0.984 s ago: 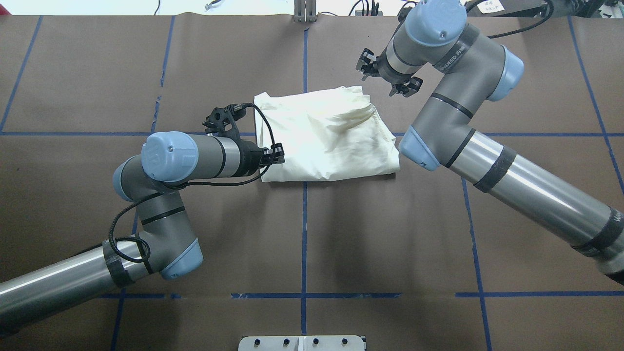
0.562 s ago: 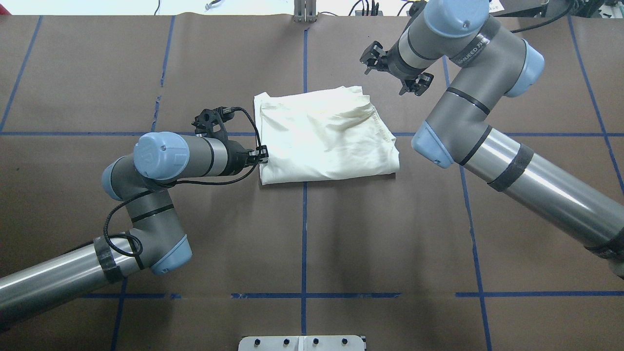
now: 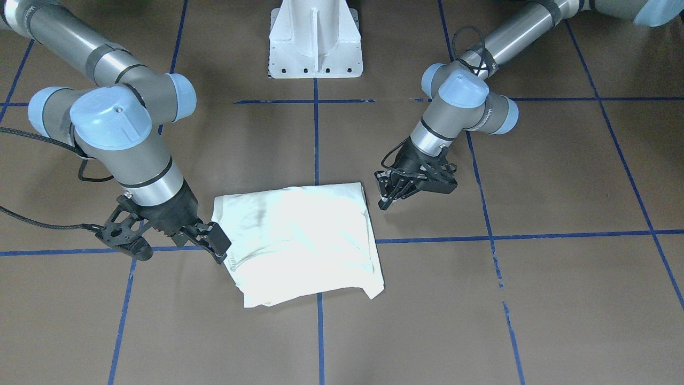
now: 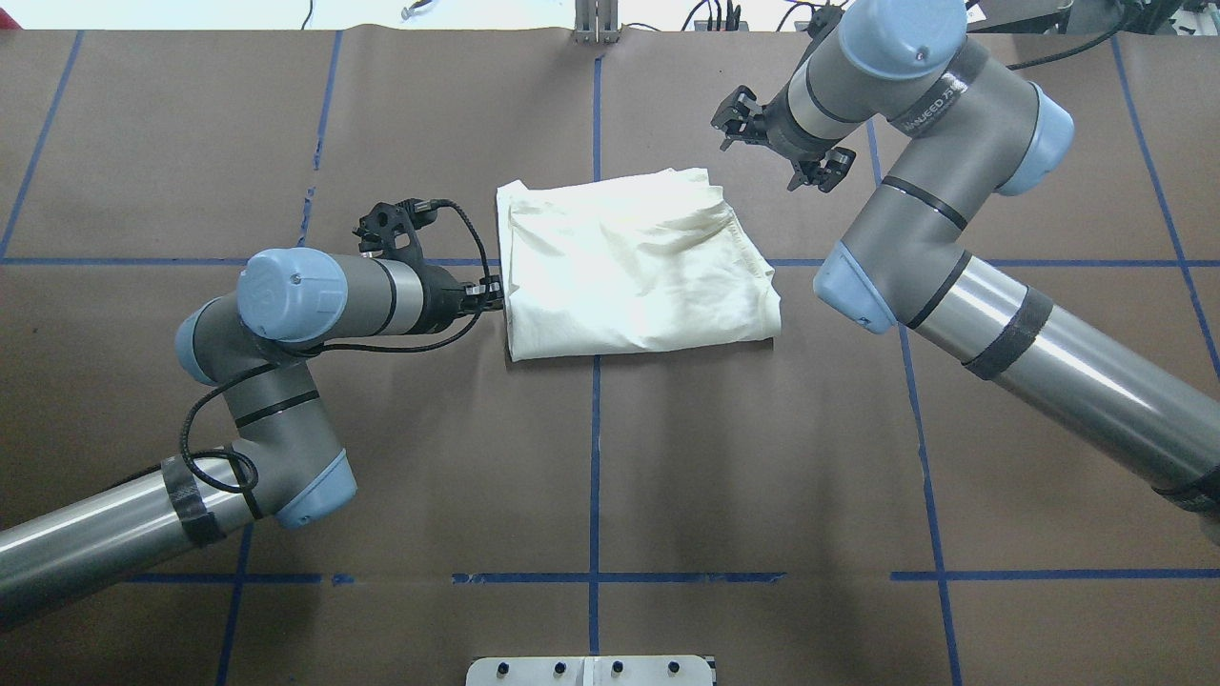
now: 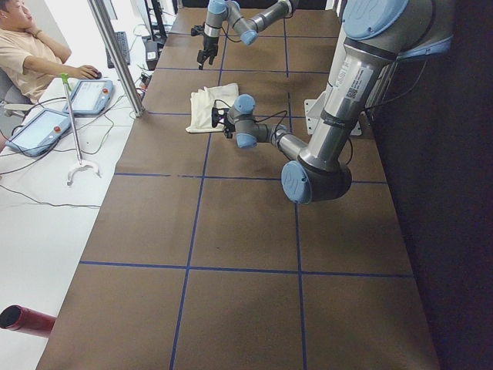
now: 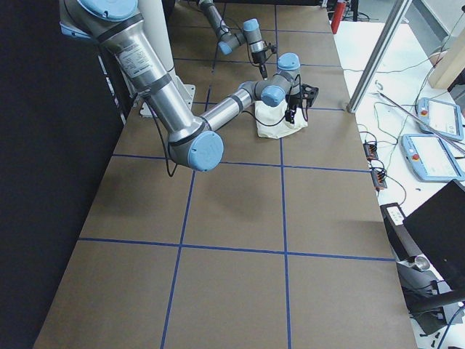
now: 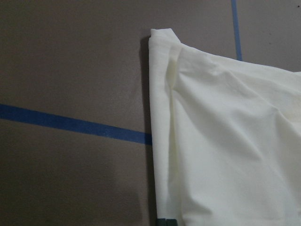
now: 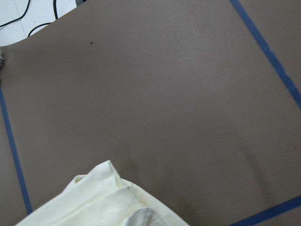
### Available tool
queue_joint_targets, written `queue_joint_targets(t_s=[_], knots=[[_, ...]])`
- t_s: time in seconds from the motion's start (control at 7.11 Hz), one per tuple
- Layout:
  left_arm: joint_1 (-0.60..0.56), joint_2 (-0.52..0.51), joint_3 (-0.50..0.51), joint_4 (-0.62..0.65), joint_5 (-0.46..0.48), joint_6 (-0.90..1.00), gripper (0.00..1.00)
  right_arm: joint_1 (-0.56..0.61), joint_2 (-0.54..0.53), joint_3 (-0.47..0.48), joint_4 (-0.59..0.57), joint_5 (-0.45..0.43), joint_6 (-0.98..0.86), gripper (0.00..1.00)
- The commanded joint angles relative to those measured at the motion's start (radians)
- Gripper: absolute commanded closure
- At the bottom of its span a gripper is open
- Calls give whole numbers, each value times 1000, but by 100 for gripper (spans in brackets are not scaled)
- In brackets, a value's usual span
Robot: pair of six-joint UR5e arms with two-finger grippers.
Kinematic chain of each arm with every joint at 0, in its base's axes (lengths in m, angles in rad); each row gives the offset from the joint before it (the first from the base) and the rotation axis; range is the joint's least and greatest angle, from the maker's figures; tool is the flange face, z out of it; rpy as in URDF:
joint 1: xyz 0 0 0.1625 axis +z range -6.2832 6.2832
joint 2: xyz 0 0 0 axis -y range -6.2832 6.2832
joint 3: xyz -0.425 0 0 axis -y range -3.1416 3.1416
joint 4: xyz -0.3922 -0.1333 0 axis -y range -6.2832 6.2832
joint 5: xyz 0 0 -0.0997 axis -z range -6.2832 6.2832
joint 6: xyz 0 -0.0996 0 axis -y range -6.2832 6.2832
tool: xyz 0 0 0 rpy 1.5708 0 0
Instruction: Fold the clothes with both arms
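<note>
The clothes are one cream shirt, folded into a rough rectangle and lying flat near the table's middle. My left gripper is low at the shirt's left edge, shut and holding nothing. In the front-facing view it sits just off that edge. The left wrist view shows the shirt's folded edge with a dark fingertip at the bottom. My right gripper hangs wide open off the shirt's far right corner. Its fingers are well above the table, clear of the cloth. The right wrist view catches only a shirt corner.
Brown table cover crossed by blue tape lines. The white pedestal base stands at the robot's side. Off the table's far side are a seated person, control pendants and a metal post.
My left gripper has drawn back leftward off the shirt to its edge. The right gripper has moved right and away from the shirt's far corner. The shirt has stayed put.
</note>
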Motion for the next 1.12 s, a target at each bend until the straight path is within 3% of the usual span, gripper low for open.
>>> queue_joint_targets(t_s=[0.0, 0.28, 0.56, 0.84, 0.98], knots=[[-117, 169, -131, 26, -95, 175, 100, 105, -145, 71, -4, 96, -212, 0], [-318, 348, -222, 29, -239, 441, 100, 305, -260, 76, -35, 252, -547, 0], [-598, 401, -245, 154, -401, 791, 100, 506, -276, 78, -261, 316, -967, 0], [-856, 397, -287, 521, -428, 1281, 100, 661, -274, 73, -487, 316, -1334, 0], [-968, 350, -285, 753, -430, 1451, 75, 708, -293, 79, -576, 316, -1454, 0]])
